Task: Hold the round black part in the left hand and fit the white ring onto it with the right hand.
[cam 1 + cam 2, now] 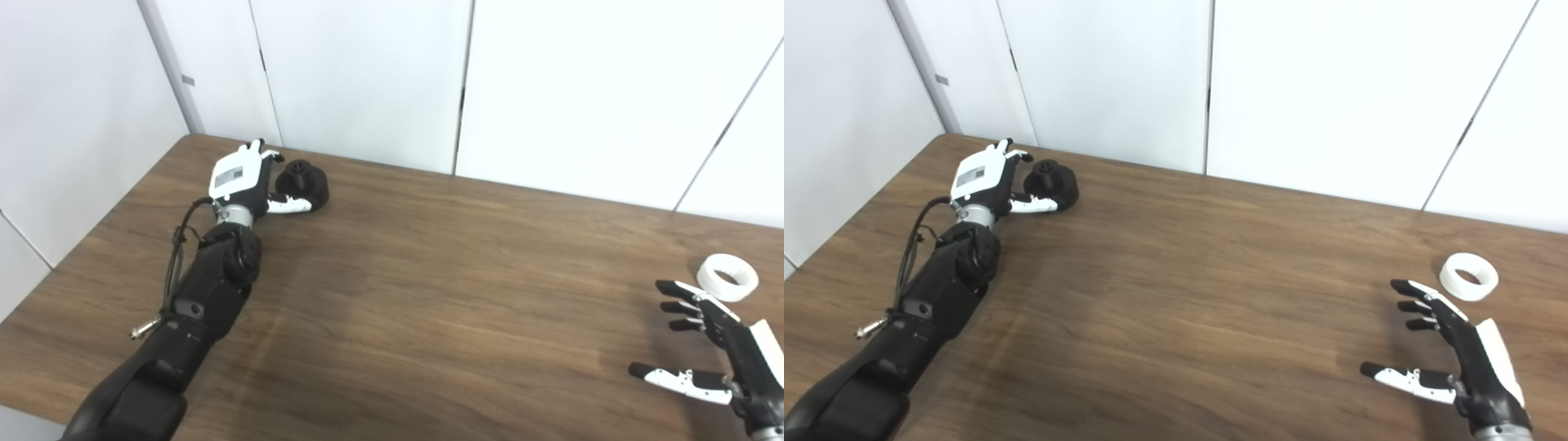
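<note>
The main risk sits in the upper left of the frame, where the left hand (pixel 242 177) is cupped beside the round black part (pixel 303 184) on the bench (pixel 429 275). The thumb lies along the part's near edge and the fingers reach toward its far side, but they are not closed on it. The part is still resting on the wood. Being round and squat, it could roll or slide out toward the right if the fingers close unevenly, or tip if it is lifted by one edge only.

A second risk lies at the lower right. The white ring (pixel 1469 277) lies flat on the bench, just behind the index finger of the right hand (pixel 1458 349). A low, thin ring is hard to pinch; a careless reach could push it further off or toward the bench edge.

The left arm stretches long from the lower left corner, wrist turned so the white back of the hand faces up. The right hand is partly open and empty, palm facing left, thumb held out low.
</note>
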You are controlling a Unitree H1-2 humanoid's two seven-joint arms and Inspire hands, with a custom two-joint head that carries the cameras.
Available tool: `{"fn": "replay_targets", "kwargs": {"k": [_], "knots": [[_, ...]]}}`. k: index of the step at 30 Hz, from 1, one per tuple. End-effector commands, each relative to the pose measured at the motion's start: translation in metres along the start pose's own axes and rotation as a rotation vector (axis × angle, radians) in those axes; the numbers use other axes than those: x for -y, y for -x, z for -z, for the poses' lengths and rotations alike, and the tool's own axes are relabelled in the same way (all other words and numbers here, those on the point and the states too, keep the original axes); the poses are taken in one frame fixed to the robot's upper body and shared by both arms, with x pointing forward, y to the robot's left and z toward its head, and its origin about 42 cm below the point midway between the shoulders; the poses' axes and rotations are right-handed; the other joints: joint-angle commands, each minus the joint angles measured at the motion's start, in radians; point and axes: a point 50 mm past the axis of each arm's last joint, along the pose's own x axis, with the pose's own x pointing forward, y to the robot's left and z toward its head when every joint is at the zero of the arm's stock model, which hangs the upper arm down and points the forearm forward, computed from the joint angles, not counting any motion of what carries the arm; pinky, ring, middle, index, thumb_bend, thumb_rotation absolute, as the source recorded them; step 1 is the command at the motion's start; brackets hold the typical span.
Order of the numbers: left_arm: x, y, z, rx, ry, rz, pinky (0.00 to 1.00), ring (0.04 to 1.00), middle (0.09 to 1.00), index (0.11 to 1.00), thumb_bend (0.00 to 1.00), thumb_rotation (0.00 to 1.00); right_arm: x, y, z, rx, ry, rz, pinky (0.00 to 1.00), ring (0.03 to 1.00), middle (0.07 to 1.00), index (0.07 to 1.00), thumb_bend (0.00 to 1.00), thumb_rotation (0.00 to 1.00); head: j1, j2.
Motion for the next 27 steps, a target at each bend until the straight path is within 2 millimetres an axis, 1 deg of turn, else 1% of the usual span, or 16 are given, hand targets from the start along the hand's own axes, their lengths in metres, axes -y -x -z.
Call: {"fn": "replay_targets", "kwargs": {"k": [1, 5, 7, 10, 13, 15, 19, 23, 27], "knots": [[-0.031, -0.019, -0.013, 0.052, 0.013, -0.11, 0.91, 1.0, 1.0, 0.797, 1.0, 0.5, 0.016, -0.005, -0.014, 0.076, 0.033, 0.03, 0.66, 0.751, 0.821, 0.784, 0.72, 0.11, -0.004, 0.002], [-0.028, -0.021, -0.013, 0.05, 0.037, -0.093, 0.89, 1.0, 1.0, 0.793, 1.0, 0.52, 0.017, -0.003, -0.015, 0.081, 0.036, 0.031, 0.65, 0.755, 0.823, 0.782, 0.69, 0.1, -0.01, 0.004], [-0.026, -0.021, -0.014, 0.049, 0.042, -0.091, 0.88, 1.0, 1.0, 0.789, 1.0, 0.5, 0.017, -0.002, -0.015, 0.08, 0.031, 0.03, 0.64, 0.757, 0.825, 0.781, 0.69, 0.1, -0.011, 0.005], [-0.024, -0.026, -0.014, 0.045, 0.042, -0.09, 0.86, 1.0, 0.993, 0.782, 1.0, 0.49, 0.018, -0.002, -0.015, 0.077, 0.045, 0.03, 0.64, 0.752, 0.824, 0.782, 0.69, 0.13, -0.017, 0.006], [-0.021, -0.03, -0.013, 0.04, 0.035, -0.088, 0.84, 1.0, 0.986, 0.778, 1.0, 0.5, 0.018, -0.001, -0.015, 0.076, 0.041, 0.032, 0.65, 0.756, 0.825, 0.785, 0.69, 0.15, -0.02, 0.005], [-0.02, -0.033, -0.012, 0.032, 0.033, -0.081, 0.84, 1.0, 0.984, 0.778, 1.0, 0.5, 0.018, -0.001, -0.016, 0.079, 0.038, 0.033, 0.64, 0.756, 0.825, 0.785, 0.69, 0.14, -0.021, 0.004], [-0.019, -0.037, -0.012, 0.025, 0.045, -0.073, 0.85, 1.0, 0.982, 0.778, 1.0, 0.48, 0.018, 0.0, -0.015, 0.074, 0.036, 0.035, 0.62, 0.754, 0.825, 0.78, 0.69, 0.14, -0.022, 0.005], [-0.015, -0.04, -0.014, 0.015, 0.056, -0.063, 0.88, 1.0, 0.984, 0.778, 1.0, 0.47, 0.018, 0.001, -0.015, 0.073, 0.04, 0.036, 0.65, 0.758, 0.823, 0.778, 0.69, 0.14, -0.025, 0.005], [-0.011, -0.041, -0.015, 0.011, 0.051, -0.06, 0.87, 1.0, 0.978, 0.775, 1.0, 0.48, 0.018, 0.002, -0.015, 0.077, 0.038, 0.038, 0.63, 0.759, 0.824, 0.774, 0.69, 0.13, -0.026, 0.006]]}}
